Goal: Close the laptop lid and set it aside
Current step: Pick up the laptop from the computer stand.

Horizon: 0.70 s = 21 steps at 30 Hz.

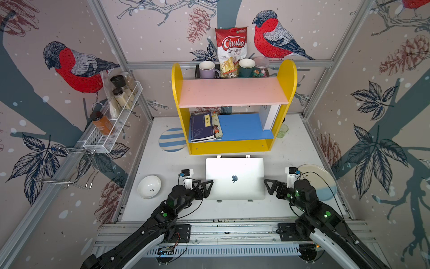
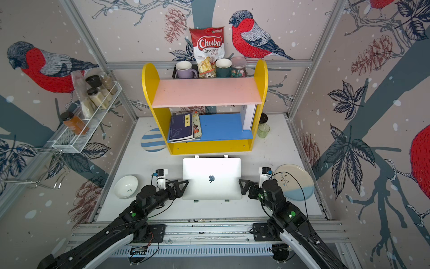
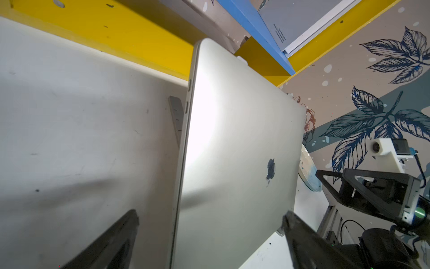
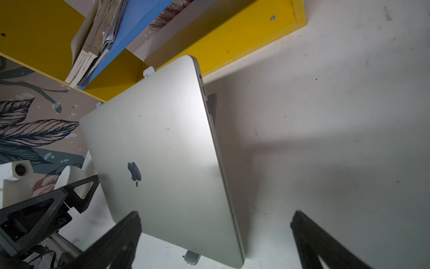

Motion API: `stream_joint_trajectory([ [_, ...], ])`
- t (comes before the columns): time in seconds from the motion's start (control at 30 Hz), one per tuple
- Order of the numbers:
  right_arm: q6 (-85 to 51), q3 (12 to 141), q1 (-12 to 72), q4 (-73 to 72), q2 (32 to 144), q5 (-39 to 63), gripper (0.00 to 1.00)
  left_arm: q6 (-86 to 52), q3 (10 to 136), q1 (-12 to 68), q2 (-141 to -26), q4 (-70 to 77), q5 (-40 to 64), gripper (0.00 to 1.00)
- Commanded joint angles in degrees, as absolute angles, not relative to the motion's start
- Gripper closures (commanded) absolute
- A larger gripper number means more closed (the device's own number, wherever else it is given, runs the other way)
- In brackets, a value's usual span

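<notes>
The silver laptop (image 1: 235,177) (image 2: 211,178) lies shut on a stand in the middle of the white table. Its lid (image 3: 232,151) (image 4: 158,151) faces up, plain silver with the apple logo. My left gripper (image 1: 206,186) (image 2: 181,185) (image 3: 210,213) is open at the laptop's left edge, which shows between its fingers. At the right edge, my right gripper (image 1: 270,186) (image 2: 244,186) (image 4: 216,213) is also open, with the near right corner between its fingers. Neither holds anything.
Small feet of the stand (image 1: 220,200) (image 4: 192,257) poke out under the laptop. A yellow shelf unit (image 1: 232,146) stands right behind it. A white bowl (image 1: 149,186) sits to the left, a large plate (image 1: 318,181) to the right, and a striped plate (image 1: 171,139) at back left.
</notes>
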<state>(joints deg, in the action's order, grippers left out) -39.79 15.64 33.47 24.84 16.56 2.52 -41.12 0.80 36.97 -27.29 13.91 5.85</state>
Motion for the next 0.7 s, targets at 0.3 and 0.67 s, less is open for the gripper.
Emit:
stream_joint_trajectory([
  [0.3,-43.2,1.1,14.7,-3.4,20.0,27.3,0.25,-33.2,-1.7,37.1,-33.9,28.1,9.1,0.05],
  [0.67,-44.5,-0.4,14.0,-7.4,19.0,29.2,0.27,-31.7,-2.1,35.9,-36.6,28.0,11.1,0.14],
])
